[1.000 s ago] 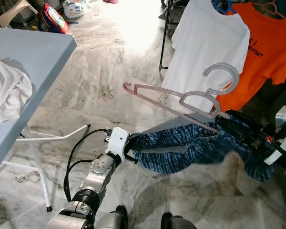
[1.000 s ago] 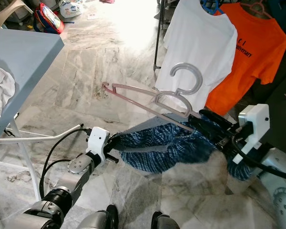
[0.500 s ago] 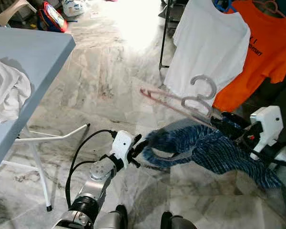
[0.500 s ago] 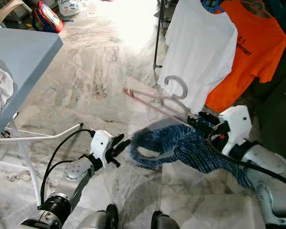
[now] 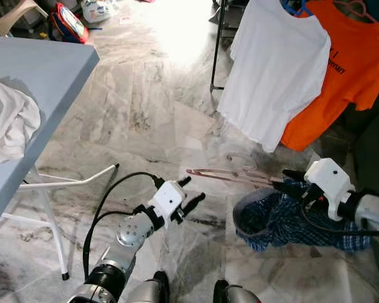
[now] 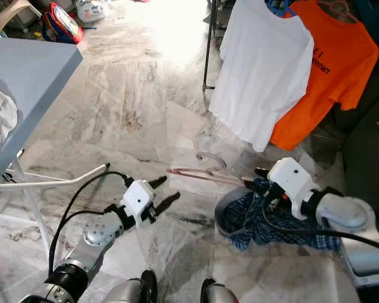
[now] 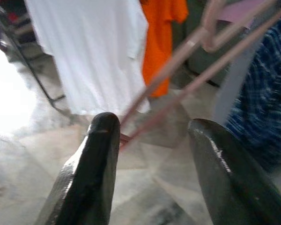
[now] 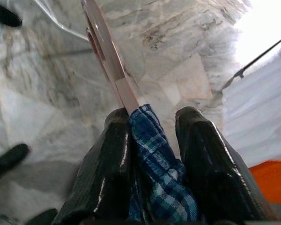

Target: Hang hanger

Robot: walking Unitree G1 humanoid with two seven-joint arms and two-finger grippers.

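A: Where is the pink hanger (image 5: 230, 176)?
B: Its near end sits between the fingers of the right gripper (image 5: 283, 184), and the rest reaches out level ahead of those jaws, low over the marble floor (image 5: 145, 95), with its hook on the side away from the robot.

A: So what are those jaws holding?
B: They are closed on the blue plaid garment (image 5: 284, 218) together with the hanger's end. In the right wrist view the plaid cloth (image 8: 159, 183) is pinched between the two black fingers (image 8: 105, 168), and the pink bar (image 8: 110, 61) runs straight out from the gap. The bulk of the garment droops below the jaws in a bunched loop.

A: And the left gripper (image 5: 191, 192)?
B: Its jaws stand wide with nothing between them. In the left wrist view the two fingers (image 7: 96, 159) are well apart, and the hanger's bars (image 7: 187, 61) pass beyond the tips, not touching them. The plaid cloth (image 7: 264, 108) lies farther out, to one side.

A: What lies past both sets of jaws?
B: A white T-shirt (image 5: 278, 66) and an orange T-shirt (image 5: 344, 69) hang side by side on a dark rack (image 5: 218, 44), well ahead of the right gripper. Off to the left gripper's outer side stands a grey table (image 5: 31, 82) with a crumpled white cloth (image 5: 9, 123) on it.
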